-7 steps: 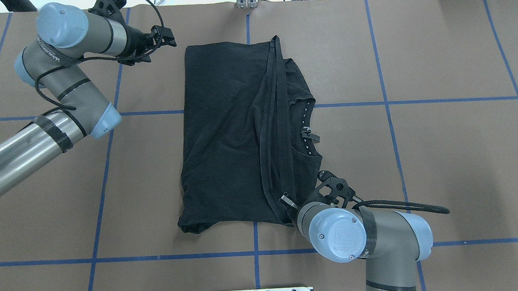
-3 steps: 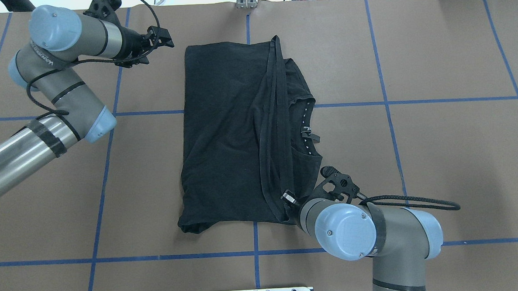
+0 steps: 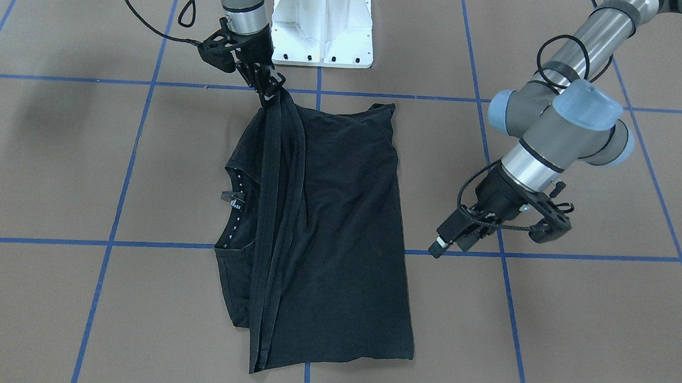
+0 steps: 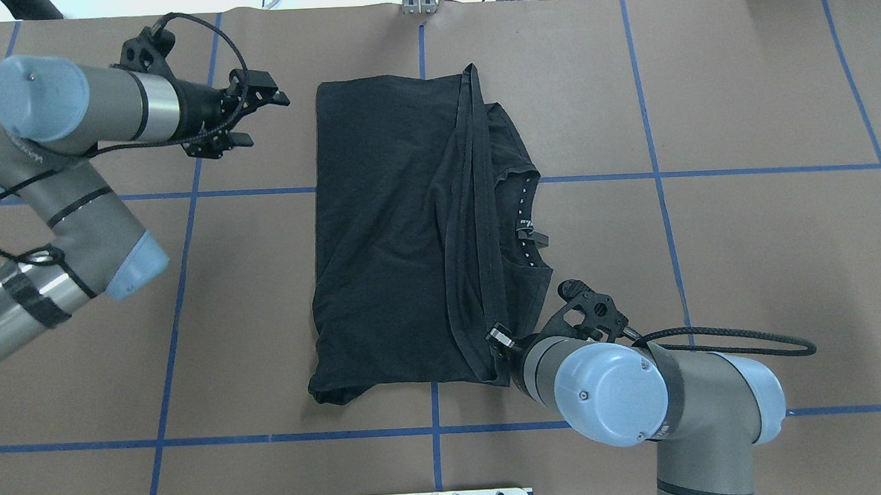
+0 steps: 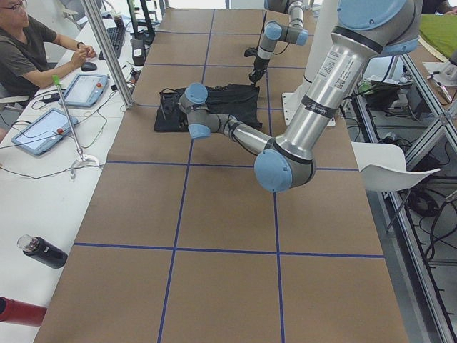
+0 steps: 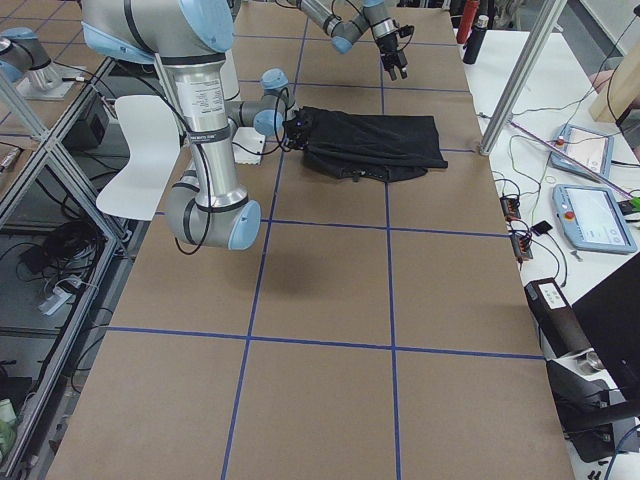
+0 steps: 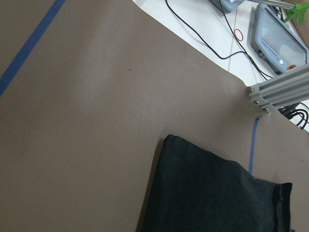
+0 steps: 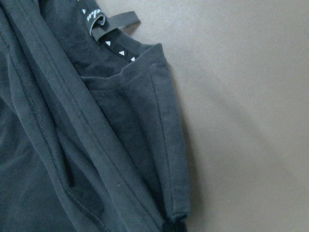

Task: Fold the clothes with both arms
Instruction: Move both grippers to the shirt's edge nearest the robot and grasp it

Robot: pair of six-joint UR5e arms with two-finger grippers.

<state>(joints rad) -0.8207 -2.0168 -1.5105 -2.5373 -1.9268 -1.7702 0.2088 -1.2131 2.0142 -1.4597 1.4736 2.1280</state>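
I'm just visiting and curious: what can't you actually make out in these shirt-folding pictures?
Any print on the T-shirt: buried in folds, every view.
Collar tag lettering: too small, even in right wrist view.
Right end effector: almost wholly below right wrist view's bottom edge.
Left end effector: outside left wrist view.

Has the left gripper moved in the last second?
Yes. The left gripper has drifted toward the robot, nearer the horizontal blue tape line.

T-shirt (image 4: 395,234): black, folded lengthwise, lying on the brown counter (image 4: 746,264), collar to the right.
Left hand (image 4: 260,118): fingers spread, empty, near the T-shirt's far left corner, not touching.
Right hand (image 4: 500,338): pinching the folded hem at the near right corner.
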